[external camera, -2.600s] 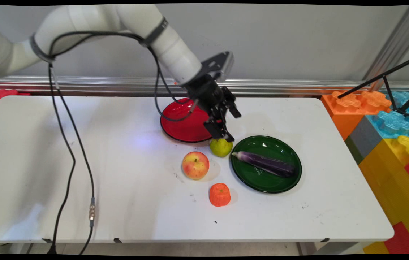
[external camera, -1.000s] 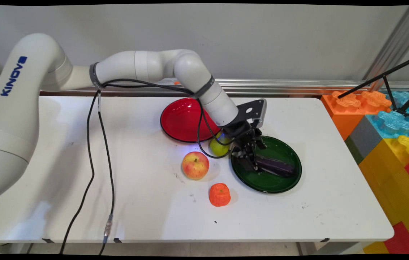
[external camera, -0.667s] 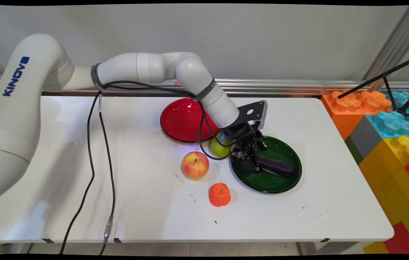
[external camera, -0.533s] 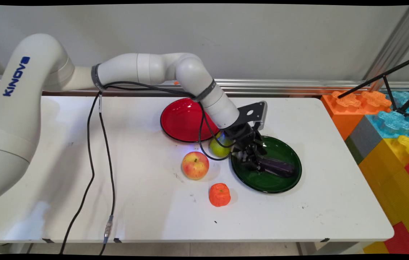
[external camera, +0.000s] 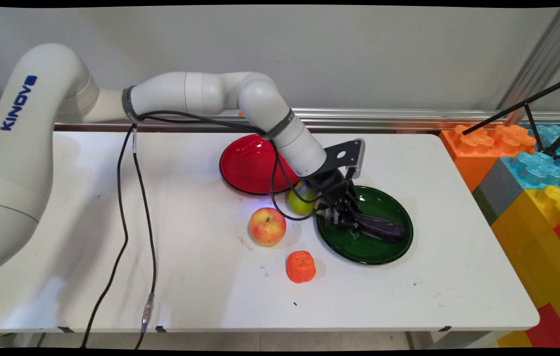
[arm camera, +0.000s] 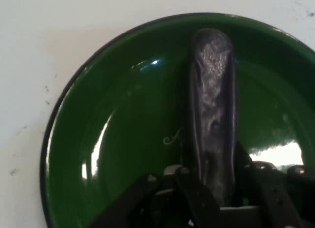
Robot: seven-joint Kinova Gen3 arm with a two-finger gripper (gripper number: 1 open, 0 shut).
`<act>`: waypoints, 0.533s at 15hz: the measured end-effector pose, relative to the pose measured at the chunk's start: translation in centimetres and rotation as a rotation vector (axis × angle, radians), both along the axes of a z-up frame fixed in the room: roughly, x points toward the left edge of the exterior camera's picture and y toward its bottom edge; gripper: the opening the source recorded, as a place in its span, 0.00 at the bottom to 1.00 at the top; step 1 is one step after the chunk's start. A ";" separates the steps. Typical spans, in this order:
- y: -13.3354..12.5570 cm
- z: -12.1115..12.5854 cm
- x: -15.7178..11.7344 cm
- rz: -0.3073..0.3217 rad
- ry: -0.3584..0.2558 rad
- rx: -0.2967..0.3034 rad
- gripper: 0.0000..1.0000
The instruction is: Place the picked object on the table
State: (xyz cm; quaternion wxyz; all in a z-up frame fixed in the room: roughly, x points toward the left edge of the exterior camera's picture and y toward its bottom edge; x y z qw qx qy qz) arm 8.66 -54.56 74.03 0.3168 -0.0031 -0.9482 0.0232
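My gripper [arm camera: 214,188] is clamped on the purple eggplant [arm camera: 212,110] lying in the green plate [external camera: 376,249], near the table's [external camera: 201,257] right edge.

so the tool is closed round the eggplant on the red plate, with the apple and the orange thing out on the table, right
Not quite: the plate is green, not red. The main view shows the tool closed round the eggplant on the green plate; the red plate sits bare behind. The apple and the orange thing lie on the table.

Arm reaches in from the left, elbow bent, wrist angled down; gripper [external camera: 347,221] low, fingers [arm camera: 193,196] clamped tight.
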 end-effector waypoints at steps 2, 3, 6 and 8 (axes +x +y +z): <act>0.1 0.7 0.2 0.004 0.005 -0.003 0.00; 0.2 1.0 0.3 0.006 0.007 -0.004 0.00; 0.5 2.7 0.9 0.017 0.012 -0.008 0.00; 0.9 4.5 1.7 0.028 0.016 -0.007 0.00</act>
